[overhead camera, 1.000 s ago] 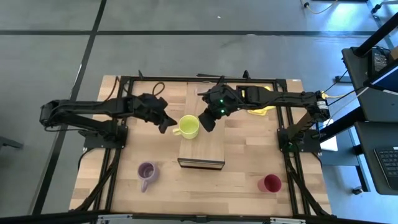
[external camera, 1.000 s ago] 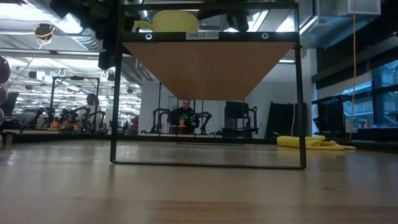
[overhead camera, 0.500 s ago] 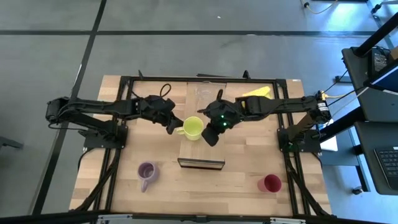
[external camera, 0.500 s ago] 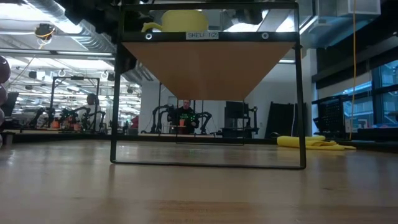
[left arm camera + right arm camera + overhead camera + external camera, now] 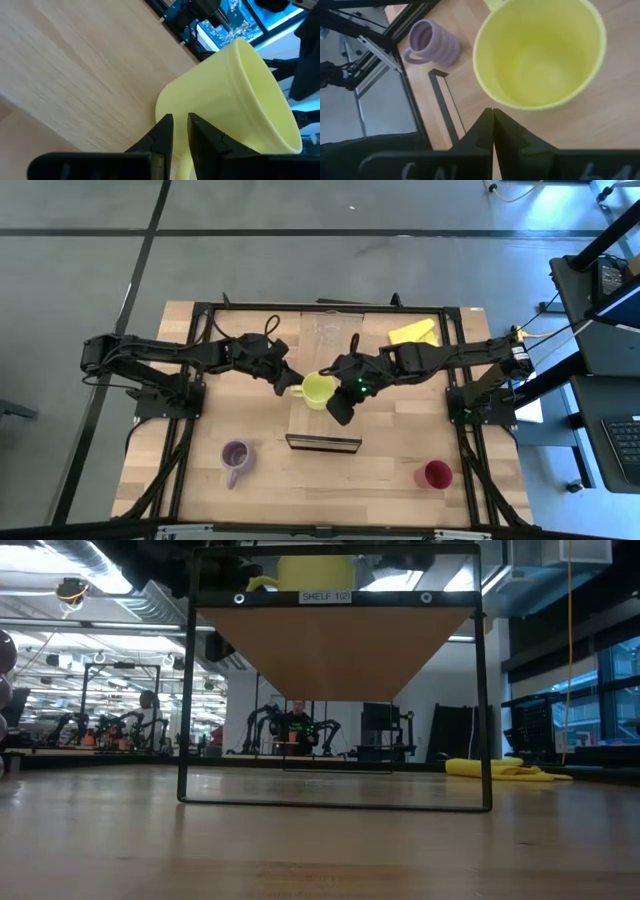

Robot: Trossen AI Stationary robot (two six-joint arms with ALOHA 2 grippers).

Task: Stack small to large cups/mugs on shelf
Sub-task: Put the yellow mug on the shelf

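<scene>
The yellow-green mug [image 5: 319, 390] is standing upright on the shelf [image 5: 323, 420], mouth up, handle pointing toward the left arm. The left gripper [image 5: 179, 131] is pinching that handle between nearly closed fingers, so it is the nearer, controlling arm. The right gripper [image 5: 492, 120], fingers pressed together, is hovering just beside the mug's opposite side. The glass cup [image 5: 328, 332] is sitting at the shelf's far end; the purple mug [image 5: 236, 457] and red cup [image 5: 436, 474] are waiting on the desk [image 5: 395, 440], well apart from both arms
</scene>
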